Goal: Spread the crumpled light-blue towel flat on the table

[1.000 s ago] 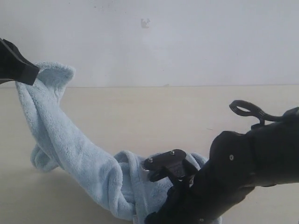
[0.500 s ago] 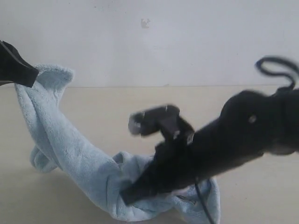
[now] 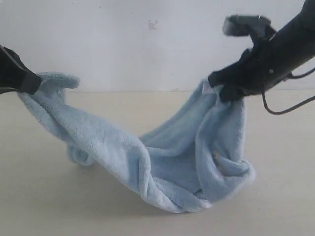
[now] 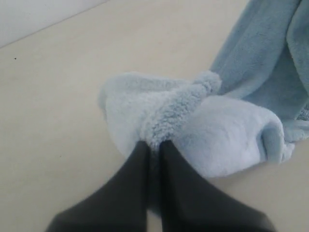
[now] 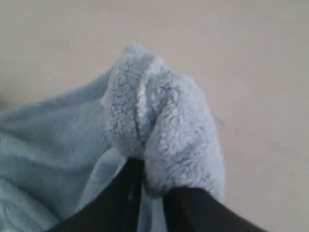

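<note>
One towel (image 3: 123, 152) — one table (image 3: 49, 206)

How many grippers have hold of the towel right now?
2. The left gripper pinches one end, raised at the left; the right gripper pinches the other end, raised at the right. The middle of the towel sags onto the table.

We see a plain pale-blue towel (image 3: 113, 145) mid-frame, an unpatterned light-beige surface (image 3: 44, 196) below it, and a white wall (image 3: 123, 44) across the top.

Lab-like test setup, plain beige table (image 3: 147, 105), bare white wall (image 3: 123, 49)
</note>
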Controlling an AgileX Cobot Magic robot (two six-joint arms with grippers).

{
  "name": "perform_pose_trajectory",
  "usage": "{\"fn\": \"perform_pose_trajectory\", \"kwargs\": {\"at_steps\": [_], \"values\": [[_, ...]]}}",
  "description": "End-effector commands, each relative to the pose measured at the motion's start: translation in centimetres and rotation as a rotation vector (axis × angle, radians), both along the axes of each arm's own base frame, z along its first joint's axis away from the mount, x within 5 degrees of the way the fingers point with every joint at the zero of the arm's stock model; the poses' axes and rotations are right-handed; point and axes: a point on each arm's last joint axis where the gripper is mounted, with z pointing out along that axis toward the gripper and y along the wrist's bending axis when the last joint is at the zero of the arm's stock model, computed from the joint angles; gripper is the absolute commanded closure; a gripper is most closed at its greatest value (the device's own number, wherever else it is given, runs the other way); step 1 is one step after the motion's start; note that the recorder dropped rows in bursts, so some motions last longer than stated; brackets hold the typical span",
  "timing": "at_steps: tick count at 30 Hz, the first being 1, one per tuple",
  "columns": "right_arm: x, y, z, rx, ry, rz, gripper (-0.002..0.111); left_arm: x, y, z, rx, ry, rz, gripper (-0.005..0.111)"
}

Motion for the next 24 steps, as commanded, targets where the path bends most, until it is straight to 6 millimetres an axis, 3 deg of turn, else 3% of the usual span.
{"fn": "perform_pose_trajectory", "kwargs": {"at_steps": [1,3,8,10,13,16,20,24], "values": [[0.9,-0.7,-3.7,-0.065,0.249,0.114,0.035,-0.3,-0.1,-0.1,-0.012,0.015,-0.007,0.103],[0.9,-0.6,-3.3,-0.064,0.218,0.111,0.023,-0.3,-0.1,-0.1,-0.006,0.013,-0.018,0.103],[-0.9,0.0,0.3,-0.078,0.12,0.187,0.039,-0.4,-0.1,-0.1,-0.008,0.02,-0.018,0.103],[-2.1,0.7,1.4,-0.075,0.12,0.248,0.039,-0.5,-0.1,-0.2,-0.003,0.029,-0.02,0.103],[-3.8,1.9,1.2,-0.093,0.146,0.331,0.039,-0.5,-0.1,-0.2,0.01,0.033,-0.034,0.103],[-4.9,2.6,-0.4,-0.104,0.192,0.361,0.039,-0.8,-0.1,-0.7,0.032,0.08,-0.055,0.103],[-5.3,2.5,-1.9,-0.104,0.213,0.339,0.039,-2.5,-0.8,-4.4,0.029,0.322,-0.188,0.103],[-5.2,2.5,-1.7,-0.103,0.199,0.334,0.039,-5.1,-1.9,-8.5,-0.063,0.562,-0.369,0.102]]}}
